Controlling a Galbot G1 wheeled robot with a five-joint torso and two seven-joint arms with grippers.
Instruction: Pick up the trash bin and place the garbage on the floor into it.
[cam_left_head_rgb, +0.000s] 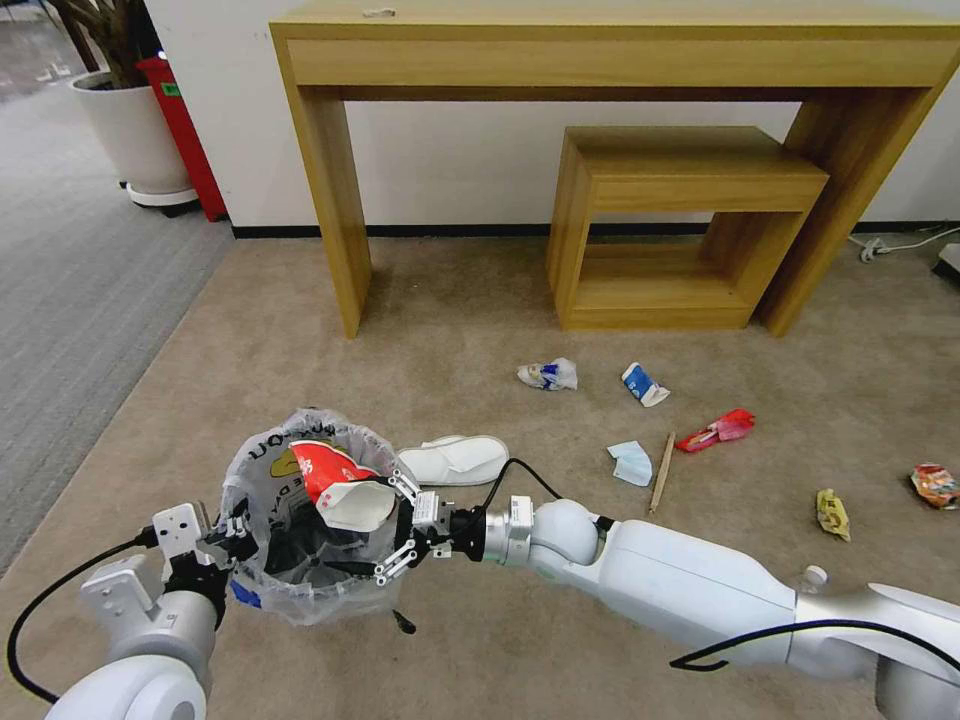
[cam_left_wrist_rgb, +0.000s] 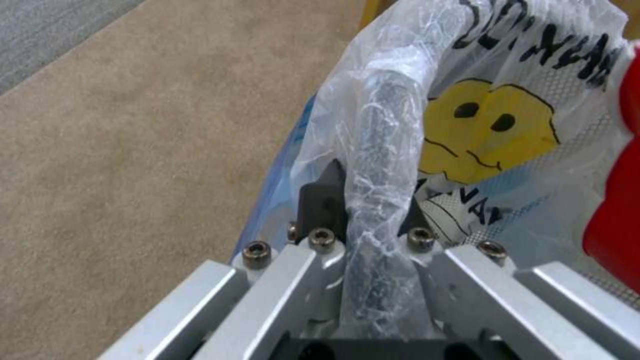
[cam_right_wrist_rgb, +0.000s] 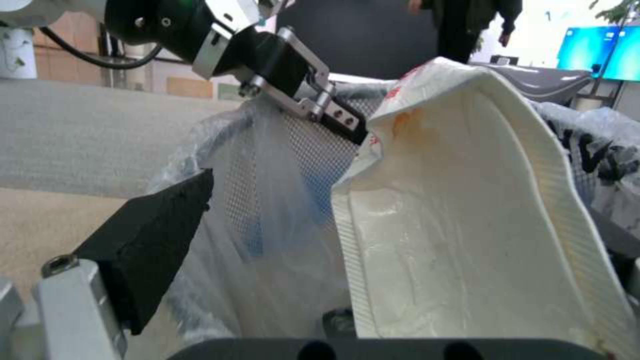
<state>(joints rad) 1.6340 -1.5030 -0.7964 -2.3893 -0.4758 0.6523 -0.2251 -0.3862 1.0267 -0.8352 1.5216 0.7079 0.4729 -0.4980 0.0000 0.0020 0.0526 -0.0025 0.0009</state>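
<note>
The right gripper hangs over the mouth of the trash bin, fingers spread, the crushed red-white paper cup lying loose between them. Across the rim, the left gripper is clamped on the bagged edge. Just beyond the bin lies a white slipper; farther right, mask, stick and wrappers on the carpet

Our arms: glossy white shells, rounded joints, black cables looping alongside. Our left pincer: silver linkage bars, brass-toned hex screws, black fingertips. Our right pincer: same silver links, black wedge pads, black wrist ring.
</note>
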